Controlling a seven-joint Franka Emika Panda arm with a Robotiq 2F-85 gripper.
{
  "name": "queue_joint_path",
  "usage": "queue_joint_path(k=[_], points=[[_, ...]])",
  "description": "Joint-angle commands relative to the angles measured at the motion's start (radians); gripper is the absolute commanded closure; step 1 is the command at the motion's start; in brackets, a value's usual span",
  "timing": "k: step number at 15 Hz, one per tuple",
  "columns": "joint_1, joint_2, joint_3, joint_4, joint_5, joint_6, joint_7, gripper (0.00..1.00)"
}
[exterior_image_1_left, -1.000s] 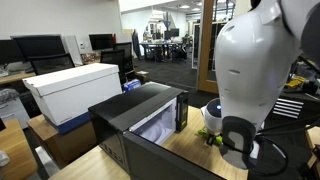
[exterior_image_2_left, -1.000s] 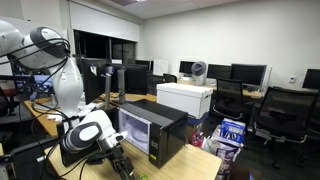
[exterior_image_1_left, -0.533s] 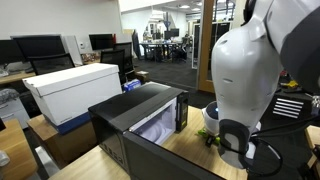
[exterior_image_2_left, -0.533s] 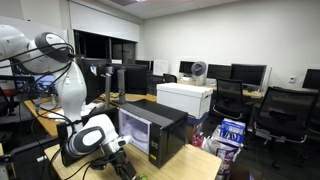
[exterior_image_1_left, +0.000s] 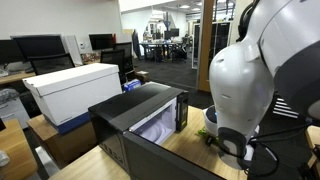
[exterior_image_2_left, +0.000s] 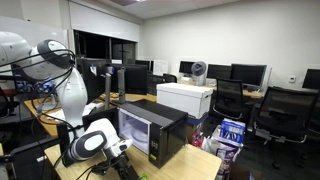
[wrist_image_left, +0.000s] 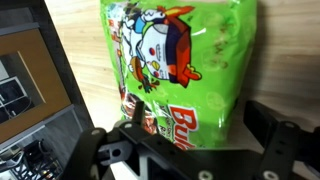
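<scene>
**A:** Entry one, gripper (wrist_image_left: 185, 150). State?

**B:** Jaws apart. The two black fingers (wrist_image_left: 275, 140) stand on either side of the near end of the snack bag (wrist_image_left: 180, 60). Whether a pad touches the wrapper cannot be told.

**A:** Entry two, the snack bag. Location?

**B:** Lying flat on the wooden table (wrist_image_left: 290, 50). It is green with a cartoon figure on its face. In the wrist view it is straight ahead of the gripper, with its near end between the fingers. Not lifted.

**A:** Entry three, neighbours?

**B:** A microwave (exterior_image_1_left: 140, 122) with a dark casing, just beside the bag. A white box (exterior_image_1_left: 70, 88) beyond it, well apart.

**A:** Entry four, arm (exterior_image_2_left: 62, 95). Any change over the last second?

**B:** In both exterior views the arm has sunk. Its wrist end sits lower and nearer the table than a second ago. The microwave and white box are unmoved.

**A:** Reading?

**B:** The gripper has been brought down around the bag without closing. The grasp looks lined up but not made.
</scene>
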Motion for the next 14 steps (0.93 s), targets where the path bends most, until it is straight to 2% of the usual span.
queue_joint_path(k=[1,4,5,6,14], points=[[0.062,0.068,-0.044,0.021,0.050,-0.033,0.065,0.00],[0.100,0.110,-0.068,0.040,0.062,-0.084,0.103,0.00],[0.112,0.118,-0.075,0.043,0.058,-0.104,0.117,0.25],[0.126,0.130,-0.083,0.047,0.054,-0.121,0.133,0.26],[0.166,0.158,-0.105,0.057,0.028,-0.173,0.201,0.81]])
